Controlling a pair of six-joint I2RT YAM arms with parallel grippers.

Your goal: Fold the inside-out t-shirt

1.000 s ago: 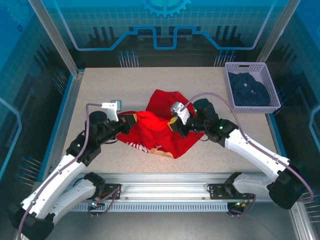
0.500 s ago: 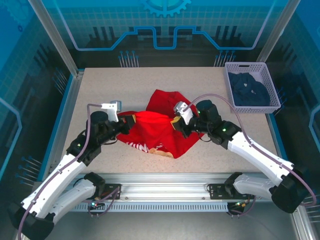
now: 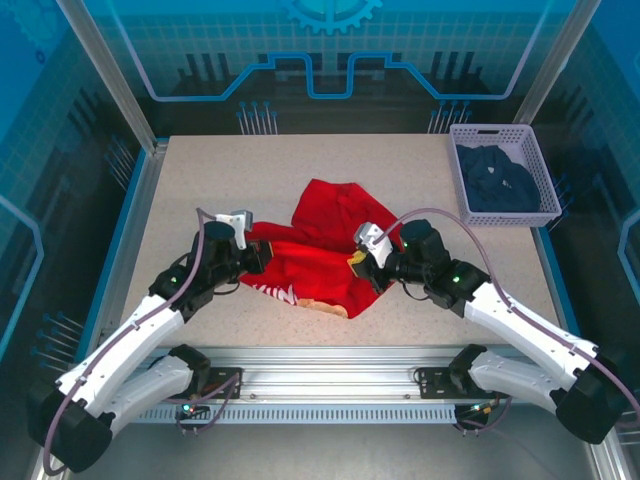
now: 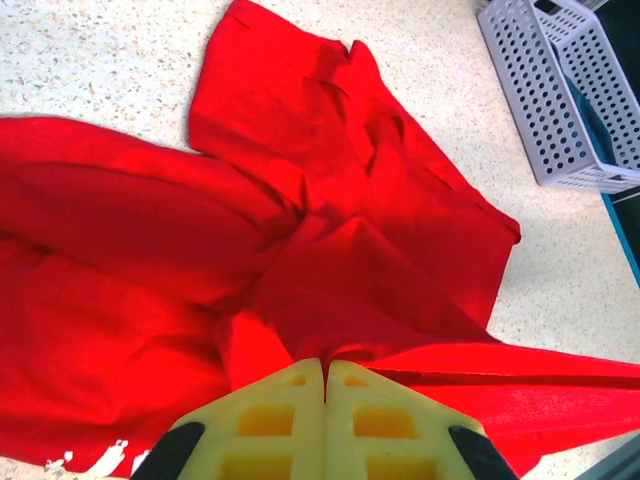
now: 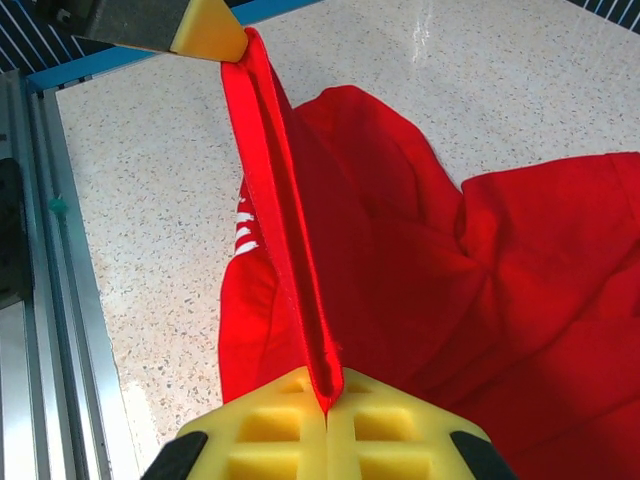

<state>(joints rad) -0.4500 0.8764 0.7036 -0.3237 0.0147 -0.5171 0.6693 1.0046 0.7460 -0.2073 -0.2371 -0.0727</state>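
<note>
Pinching the shirt (image 3: 318, 205) by its hem, the left gripper (image 3: 258, 257) at 9 o'clock and right gripper (image 3: 361, 263) at 3 stretch it taut; spreading it flat likely comes next.

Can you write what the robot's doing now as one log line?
left gripper: shut on t-shirt | right gripper: shut on t-shirt | t-shirt: bunched on table, one edge stretched between both | fold: not yet done
</note>
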